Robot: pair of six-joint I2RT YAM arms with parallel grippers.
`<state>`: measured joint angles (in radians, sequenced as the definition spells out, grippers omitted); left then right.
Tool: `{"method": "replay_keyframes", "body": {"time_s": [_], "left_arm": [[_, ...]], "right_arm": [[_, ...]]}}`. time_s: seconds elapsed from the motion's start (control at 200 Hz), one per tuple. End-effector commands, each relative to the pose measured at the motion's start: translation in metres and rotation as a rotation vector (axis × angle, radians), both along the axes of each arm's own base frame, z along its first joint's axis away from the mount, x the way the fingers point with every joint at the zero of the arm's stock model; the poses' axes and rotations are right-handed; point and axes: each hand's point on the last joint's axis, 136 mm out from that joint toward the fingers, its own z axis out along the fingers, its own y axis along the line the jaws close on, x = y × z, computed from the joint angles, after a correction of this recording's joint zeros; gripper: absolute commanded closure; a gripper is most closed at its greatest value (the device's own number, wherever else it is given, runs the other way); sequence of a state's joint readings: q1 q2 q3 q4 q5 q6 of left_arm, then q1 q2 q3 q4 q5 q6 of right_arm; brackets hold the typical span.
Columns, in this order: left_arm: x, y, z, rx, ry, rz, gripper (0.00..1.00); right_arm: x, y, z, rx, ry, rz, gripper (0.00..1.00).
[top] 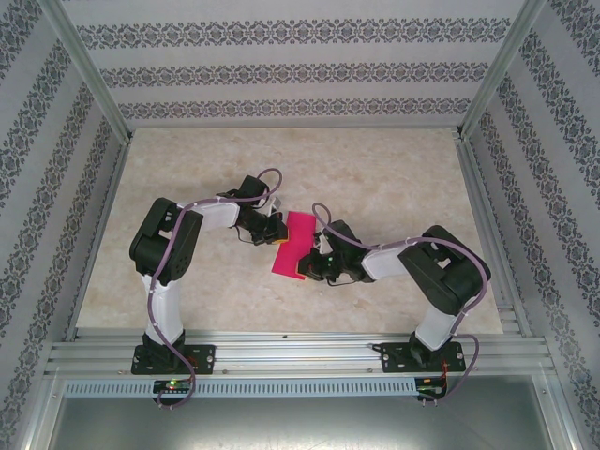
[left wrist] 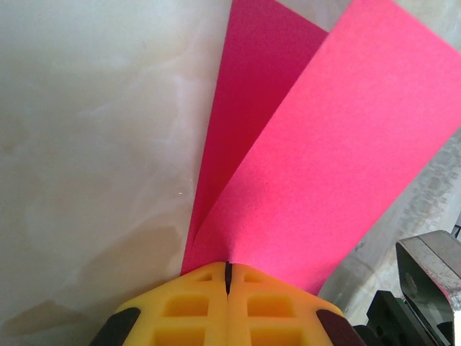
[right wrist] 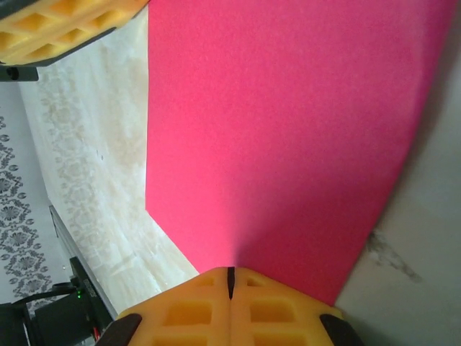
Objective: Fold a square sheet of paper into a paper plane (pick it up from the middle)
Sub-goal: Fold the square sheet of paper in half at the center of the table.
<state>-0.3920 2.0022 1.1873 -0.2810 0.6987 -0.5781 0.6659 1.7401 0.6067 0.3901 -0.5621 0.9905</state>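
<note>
Inside wallpapered walls, a beige marbled table lies beneath pink paper

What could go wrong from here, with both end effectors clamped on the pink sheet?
1. The left end effector and the right end effector each pinch the pink sheet at an edge. If they move apart, the thin paper could tear or slip out of a shallow bite.
2. In the left wrist view the two layers fan apart from the pinch, so pressing now may set a skewed crease.
</note>
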Motion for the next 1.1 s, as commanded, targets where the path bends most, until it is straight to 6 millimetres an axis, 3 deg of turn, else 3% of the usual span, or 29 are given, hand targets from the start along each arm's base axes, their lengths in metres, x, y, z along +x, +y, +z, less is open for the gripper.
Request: {"method": "replay_keyframes", "body": {"time_s": [0.0, 0.17, 0.265, 0.445, 0.654, 0.759, 0.864, 0.949, 1.094], "left_arm": [[-0.035, 0.015, -0.034, 0.117, 0.126, -0.025, 1.0], [-0.035, 0.015, -0.033, 0.12, 0.121, -0.024, 1.0], [-0.034, 0.015, -0.033, 0.121, 0.12, -0.024, 1.0], [-0.034, 0.014, -0.032, 0.117, 0.12, -0.024, 1.0], [-0.034, 0.014, -0.032, 0.113, 0.122, -0.026, 1.0], [-0.035, 0.015, -0.033, 0.116, 0.124, -0.029, 1.0], [-0.036, 0.014, -0.032, 0.116, 0.125, -0.032, 1.0], [-0.036, 0.015, -0.032, 0.119, 0.125, -0.034, 1.0], [-0.036, 0.015, -0.033, 0.119, 0.129, -0.036, 1.0]], "right_arm": [[-0.012, -0.01, -0.024, -0.066, 0.042, -0.018, 0.96], [-0.002, 0.001, 0.017, -0.003, -0.045, 0.003, 0.96], [-0.001, 0.002, 0.03, -0.001, -0.079, 0.022, 0.96], [-0.015, 0.008, 0.016, -0.014, -0.033, 0.072, 0.96], [-0.026, -0.008, -0.025, -0.107, 0.034, 0.04, 0.97], [-0.028, -0.002, -0.016, -0.059, 0.035, 0.043, 0.96], [-0.01, 0.008, 0.026, 0.007, -0.052, 0.039, 0.96], [0.014, 0.001, 0.056, 0.0, -0.136, -0.01, 0.96], [0.063, -0.019, 0.075, 0.02, -0.187, -0.117, 0.95]]}}
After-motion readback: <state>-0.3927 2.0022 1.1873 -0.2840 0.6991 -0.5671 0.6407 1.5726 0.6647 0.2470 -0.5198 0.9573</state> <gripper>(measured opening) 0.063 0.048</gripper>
